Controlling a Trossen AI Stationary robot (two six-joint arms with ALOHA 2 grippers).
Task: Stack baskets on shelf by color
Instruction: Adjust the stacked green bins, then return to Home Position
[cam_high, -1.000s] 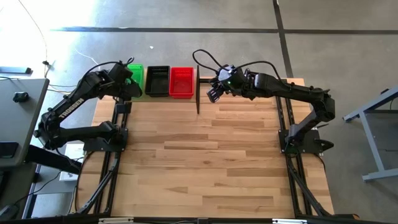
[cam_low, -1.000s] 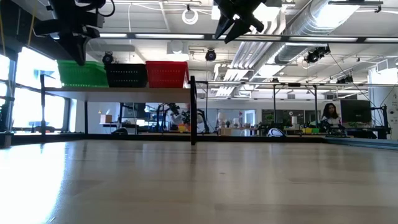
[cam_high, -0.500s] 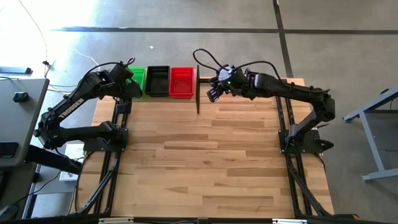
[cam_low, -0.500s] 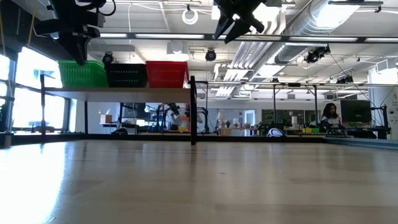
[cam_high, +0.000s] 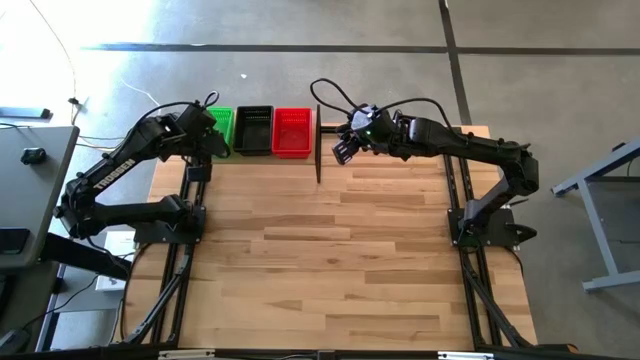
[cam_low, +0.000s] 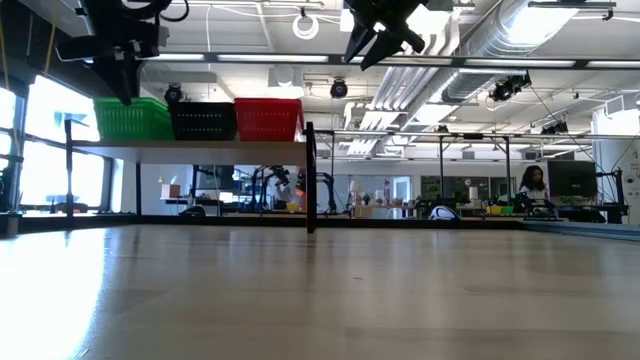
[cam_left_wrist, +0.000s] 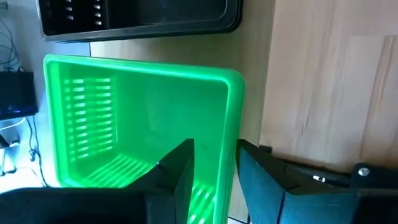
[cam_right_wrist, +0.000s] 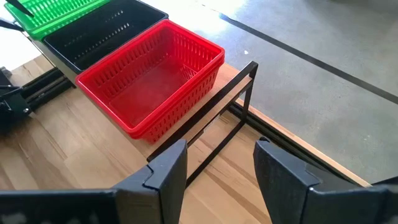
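Observation:
A green basket (cam_high: 223, 124), a black basket (cam_high: 253, 130) and a red basket (cam_high: 292, 131) stand side by side on the shelf (cam_low: 200, 146) at the table's far left. Whether each is a single basket or a stack does not show. My left gripper (cam_high: 207, 140) hangs over the green basket (cam_left_wrist: 137, 124), open, with one finger inside it and one outside its side wall. My right gripper (cam_high: 344, 152) is open and empty, raised in the air to the right of the red basket (cam_right_wrist: 152, 87). My left gripper (cam_left_wrist: 214, 149) stands astride the green basket's side wall (cam_left_wrist: 231, 118) from above, one finger inside and one outside. I cannot tell whether either finger touches the wall. The basket rests on the shelf.
The shelf's black frame post (cam_high: 318, 146) stands between the red basket and my right gripper (cam_right_wrist: 221, 149). The wide wooden tabletop (cam_high: 330, 250) stretches toward the near edge. A monitor (cam_left_wrist: 137, 15) lies beyond the green basket.
My left gripper has opened partway and stayed almost in place. The baskets and my right arm have kept still.

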